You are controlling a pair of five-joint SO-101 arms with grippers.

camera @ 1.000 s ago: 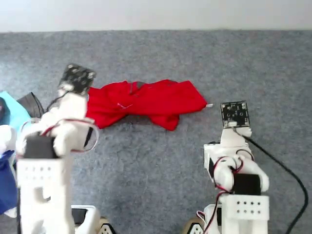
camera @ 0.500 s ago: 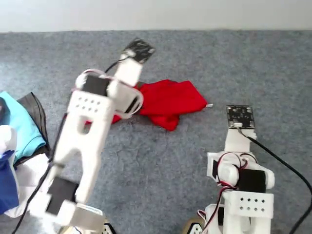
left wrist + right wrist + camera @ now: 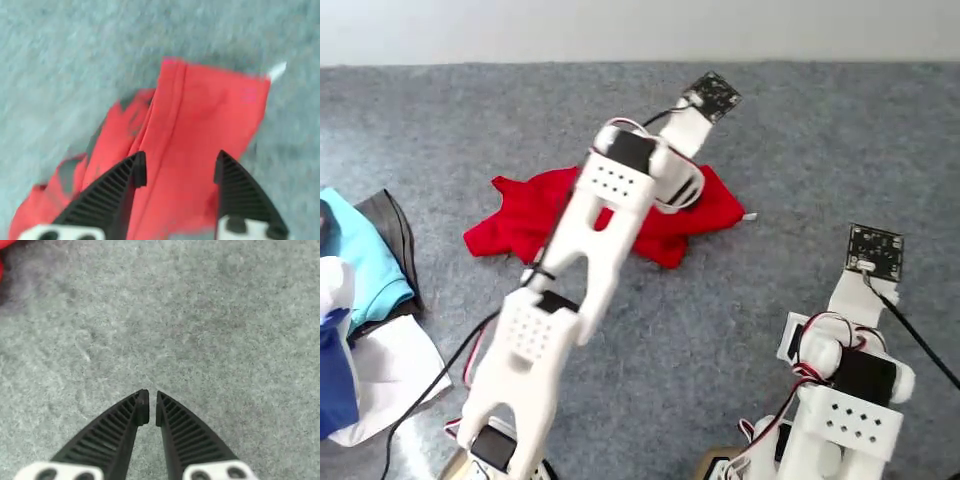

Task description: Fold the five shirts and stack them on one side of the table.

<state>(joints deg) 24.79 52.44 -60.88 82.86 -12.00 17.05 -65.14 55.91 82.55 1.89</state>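
High view: red shirt (image 3: 520, 215) lies a bit above mid-frame, centre-left to centre, bunched and creased, not flat, no fold in it yet. Small white tag (image 3: 750, 216) sticks out at its right end. L arm (image 3: 610, 190) stretches from lower left of frame up across the shirt, its wrist over the shirt's right part. L wrist view: left gripper (image 3: 180, 165) part open, jaws apart w/ red cloth (image 3: 200, 130) under and between them, nothing pinched; can't tell whether the tips touch the fabric or hang just above it. Tag (image 3: 276, 71) shows at the cloth's corner. R arm (image 3: 845, 370) sits lower right of frame, well apart from the shirt. Right gripper (image 3: 149, 407) has jaws all but together, only a slit between, nothing held, over bare grey table (image 3: 225, 315). At the left edge of the high view is a heap of other garments: light blue (image 3: 360, 265), black (image 3: 395, 225), white (image 3: 390, 365), dark blue (image 3: 332, 375). They overlap and look loose; can't tell if any is properly folded, or which is stacked vs just waiting. Est. progress: red shirt is the one in hand, at the spread/grab stage, so flatten, fold and carry to the side are all left for it. Status of the other four is unclear. The task looks far from finished.
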